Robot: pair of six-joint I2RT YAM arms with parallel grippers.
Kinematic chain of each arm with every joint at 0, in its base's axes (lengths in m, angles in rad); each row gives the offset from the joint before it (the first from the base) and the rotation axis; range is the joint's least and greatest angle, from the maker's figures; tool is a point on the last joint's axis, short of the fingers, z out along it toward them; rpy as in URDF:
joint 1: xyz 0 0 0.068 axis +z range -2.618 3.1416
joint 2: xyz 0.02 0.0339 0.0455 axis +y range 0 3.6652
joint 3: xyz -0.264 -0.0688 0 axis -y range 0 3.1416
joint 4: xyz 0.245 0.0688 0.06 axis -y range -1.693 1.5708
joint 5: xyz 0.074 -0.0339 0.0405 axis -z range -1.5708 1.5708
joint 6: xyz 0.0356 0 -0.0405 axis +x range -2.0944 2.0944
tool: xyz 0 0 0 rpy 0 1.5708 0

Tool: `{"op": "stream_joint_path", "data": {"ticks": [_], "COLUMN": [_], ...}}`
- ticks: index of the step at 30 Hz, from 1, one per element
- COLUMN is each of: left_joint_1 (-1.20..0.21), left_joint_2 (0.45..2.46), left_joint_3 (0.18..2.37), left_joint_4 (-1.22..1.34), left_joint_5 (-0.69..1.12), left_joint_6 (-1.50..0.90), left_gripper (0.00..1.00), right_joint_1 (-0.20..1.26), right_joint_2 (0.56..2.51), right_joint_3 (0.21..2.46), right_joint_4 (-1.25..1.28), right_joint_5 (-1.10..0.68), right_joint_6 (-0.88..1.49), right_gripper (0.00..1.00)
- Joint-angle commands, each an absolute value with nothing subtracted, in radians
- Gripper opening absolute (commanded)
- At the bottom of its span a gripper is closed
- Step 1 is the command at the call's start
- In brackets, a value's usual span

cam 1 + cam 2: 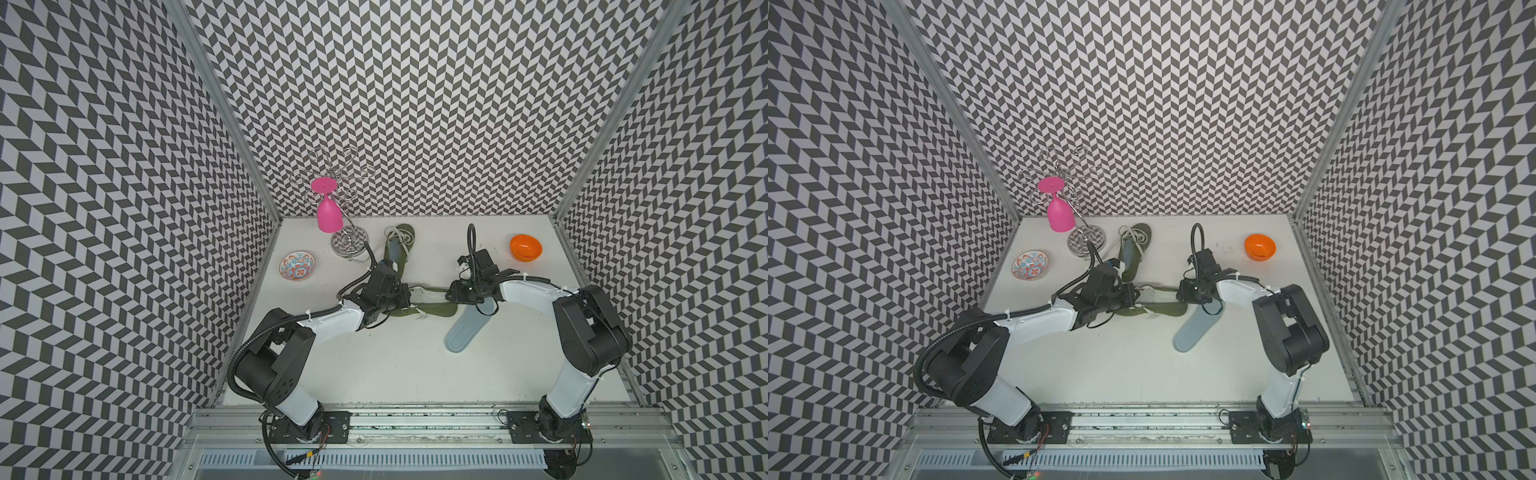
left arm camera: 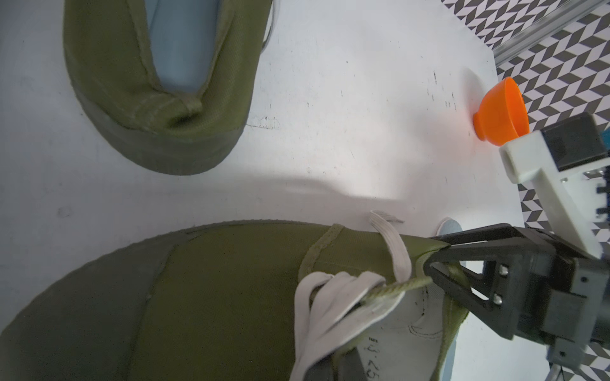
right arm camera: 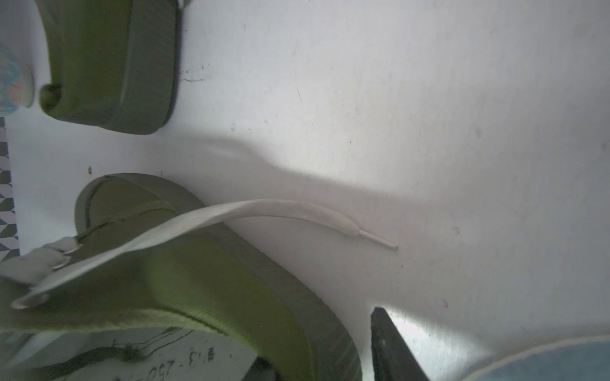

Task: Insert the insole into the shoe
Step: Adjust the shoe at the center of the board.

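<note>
Near rail [image 1: 415, 419]: aluminium, along the counter's front edge; the left arm [image 1: 291, 345] and the right arm [image 1: 590, 332] are mounted on it.
Counter [image 1: 374, 365]: white, walled by chevron-patterned panels.
Insole [image 1: 463, 332]: pale blue-grey, flat on the counter and outside the shoe. Its far end runs under the right arm's wrist, just beside the shoe's heel, and its near end points toward the rail.
Shoe [image 2: 231, 280]: olive canvas, mid-counter between the two grippers, toe toward the left arm and heel toward the right. A printed footbed shows through the opening, and a loose lace [image 3: 297, 211] trails on the counter.
Left gripper [image 1: 404, 296]: closed tight on the shoe's laced throat.
Right gripper [image 2: 435, 257]: jaws partly open, one finger inside the heel wall and one outside, closing on it.
Second shoe [image 2: 112, 82]: same olive, farther back, with a blue liner [image 2: 181, 43] inside.
Background: a pink glass [image 1: 328, 214] hangs upside down from a wire rack [image 1: 350, 242] at back left; a patterned dish [image 1: 297, 265] sits at the left and an orange bowl [image 1: 526, 247] at back right.
</note>
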State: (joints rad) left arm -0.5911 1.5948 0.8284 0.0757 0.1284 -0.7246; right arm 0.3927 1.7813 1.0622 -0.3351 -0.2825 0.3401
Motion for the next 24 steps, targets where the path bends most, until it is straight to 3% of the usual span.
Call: {"op": "stream_joint_path", "data": {"ticks": [1, 10, 15, 24], "left_joint_1": [-0.534, -0.494, -0.532, -0.439], "left_joint_2": [1.565, 1.546, 1.594, 1.549], "left_joint_3": [0.81, 0.796, 0.862, 0.798], "left_joint_4": [0.08, 0.058, 0.056, 0.09], "left_joint_5": [0.091, 0.121, 0.13, 0.194], "left_joint_6": [-0.748, -0.71, -0.73, -0.763], "left_gripper": [0.0, 0.0, 0.0, 0.0], "right_joint_1": [0.313, 0.272, 0.322, 0.228], "right_joint_2": [1.794, 1.841, 1.781, 1.82], "right_joint_3": [1.051, 0.989, 1.045, 0.941], "right_joint_4": [-0.375, -0.326, -0.37, -0.324], "right_joint_5": [-0.179, -0.166, -0.164, -0.144], "right_joint_6": [0.3, 0.308, 0.301, 0.3], "right_gripper": [0.33, 0.32, 0.33, 0.32]}}
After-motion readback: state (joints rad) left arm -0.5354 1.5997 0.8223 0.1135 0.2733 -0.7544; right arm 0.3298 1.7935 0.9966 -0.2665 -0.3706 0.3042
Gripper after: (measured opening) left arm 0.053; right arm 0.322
